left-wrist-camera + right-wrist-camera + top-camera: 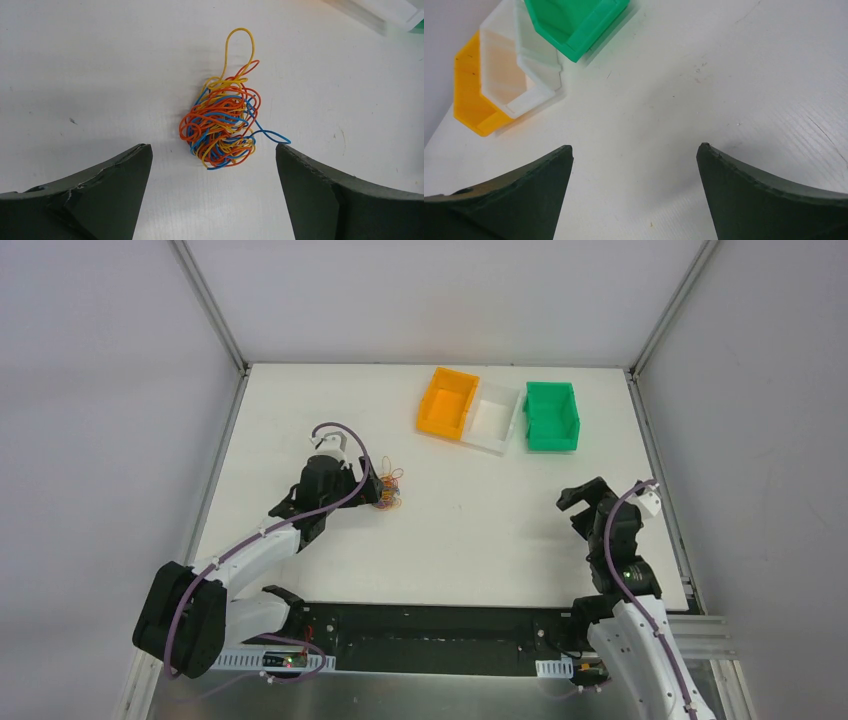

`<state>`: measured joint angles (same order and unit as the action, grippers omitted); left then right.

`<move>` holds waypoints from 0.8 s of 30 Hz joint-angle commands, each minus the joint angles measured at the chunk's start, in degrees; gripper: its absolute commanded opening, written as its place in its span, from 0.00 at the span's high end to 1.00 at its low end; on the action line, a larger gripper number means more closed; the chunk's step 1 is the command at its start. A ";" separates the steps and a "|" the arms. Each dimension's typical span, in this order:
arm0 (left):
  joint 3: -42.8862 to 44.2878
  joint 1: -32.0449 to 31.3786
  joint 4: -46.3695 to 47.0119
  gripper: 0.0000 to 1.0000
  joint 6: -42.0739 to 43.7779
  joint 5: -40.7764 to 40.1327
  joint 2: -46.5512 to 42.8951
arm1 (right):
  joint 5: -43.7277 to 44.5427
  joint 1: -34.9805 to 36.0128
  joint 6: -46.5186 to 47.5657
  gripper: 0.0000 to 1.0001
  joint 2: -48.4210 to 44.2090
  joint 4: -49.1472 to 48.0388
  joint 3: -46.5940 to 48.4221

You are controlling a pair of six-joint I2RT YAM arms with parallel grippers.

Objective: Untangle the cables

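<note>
My left pincer (pixel 211 147) stands spread at the cables (pixel 220 122) (one tangled clump) lying on the desk (pixel 75 60) — right pincer (pixel 634 146) spread too, well apart.

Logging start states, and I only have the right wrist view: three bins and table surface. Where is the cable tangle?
Observer: The clump of cables lies left of centre on the table, just ahead of the left gripper.
Operator: Gripped?
Observer: No. Left wrist view: its fingers stand wide apart, the clump lying ahead between them.
Operator: Any free loop?
Observer: A yellow loop sticks out on the clump's far side.
</note>
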<state>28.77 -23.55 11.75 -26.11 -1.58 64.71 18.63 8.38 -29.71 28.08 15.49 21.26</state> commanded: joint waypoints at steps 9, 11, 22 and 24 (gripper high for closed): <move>4.45 0.26 -2.73 0.09 1.32 5.51 7.53 | -0.31 -0.11 -1.85 0.01 -1.14 -0.11 -0.16; 5.10 0.26 -2.61 0.16 1.75 7.77 8.14 | -1.48 -0.10 -1.44 0.01 -1.16 -0.19 -0.23; 12.66 0.35 -6.69 0.50 0.66 11.70 16.85 | -10.63 -0.04 0.27 0.01 3.44 -6.28 -0.84; 12.75 0.35 -6.65 0.54 0.87 11.74 17.16 | -11.60 -0.03 0.28 0.01 4.98 -7.02 -0.52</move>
<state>39.77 -23.53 6.63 -25.80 8.12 81.21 10.79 8.38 -30.44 30.76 12.05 19.88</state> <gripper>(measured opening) 0.482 0.990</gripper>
